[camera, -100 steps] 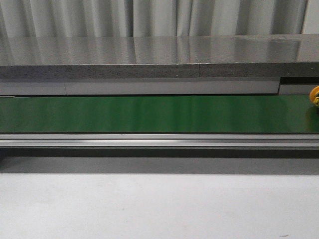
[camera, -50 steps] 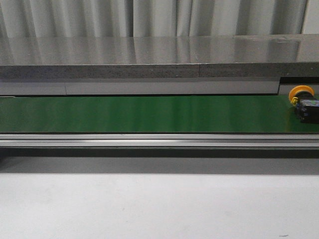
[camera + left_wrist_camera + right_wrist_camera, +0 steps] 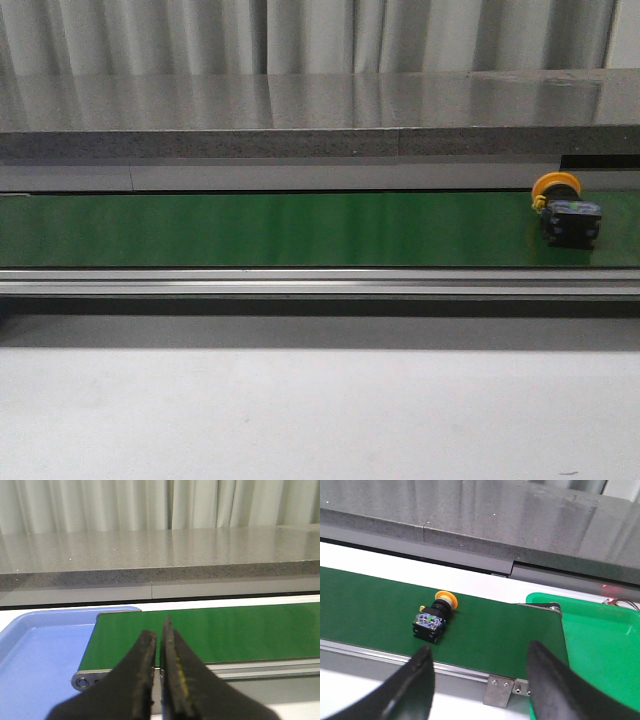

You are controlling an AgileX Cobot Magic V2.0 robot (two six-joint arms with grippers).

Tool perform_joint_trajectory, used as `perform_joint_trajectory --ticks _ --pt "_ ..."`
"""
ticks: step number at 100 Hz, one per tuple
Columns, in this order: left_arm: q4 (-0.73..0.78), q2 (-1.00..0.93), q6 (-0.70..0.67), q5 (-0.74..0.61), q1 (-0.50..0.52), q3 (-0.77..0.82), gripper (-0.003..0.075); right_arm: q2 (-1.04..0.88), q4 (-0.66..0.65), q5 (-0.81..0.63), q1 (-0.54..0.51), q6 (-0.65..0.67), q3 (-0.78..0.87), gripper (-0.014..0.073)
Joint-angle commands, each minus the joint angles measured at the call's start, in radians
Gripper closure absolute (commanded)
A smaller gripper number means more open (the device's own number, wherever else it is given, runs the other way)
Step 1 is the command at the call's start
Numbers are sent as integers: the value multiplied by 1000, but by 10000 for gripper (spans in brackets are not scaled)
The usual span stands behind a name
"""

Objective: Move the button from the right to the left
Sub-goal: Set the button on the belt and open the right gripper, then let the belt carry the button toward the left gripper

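Note:
The button (image 3: pixel 566 212) lies on its side on the green belt (image 3: pixel 300 230) near the right end, yellow cap toward the back wall, black body toward me. In the right wrist view the button (image 3: pixel 433 616) rests on the belt beyond my right gripper (image 3: pixel 480 655), which is open with nothing between its fingers. My left gripper (image 3: pixel 159 630) is shut and empty, hanging over the belt's left end (image 3: pixel 120 640). Neither gripper shows in the front view.
A blue tray (image 3: pixel 35 650) sits off the belt's left end. A green tray (image 3: pixel 600 645) sits off its right end. A grey stone ledge (image 3: pixel 300 115) runs behind the belt, a metal rail (image 3: pixel 300 283) along its front, white table (image 3: pixel 300 410) nearer me.
The button has travelled leftward along the belt, from the frame's right edge to well inside the view.

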Motion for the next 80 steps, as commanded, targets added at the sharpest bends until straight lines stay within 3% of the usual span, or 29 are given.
perform_joint_trajectory --ticks 1,30,80 --pt "-10 -37 -11 -80 -5 40 715 7 8 -63 1 -8 -24 358" --pt "-10 -37 -11 -80 -5 40 715 7 8 -52 1 -8 -24 669" --pt "-10 -37 -11 -80 -5 40 715 7 8 -20 1 -8 -24 662"
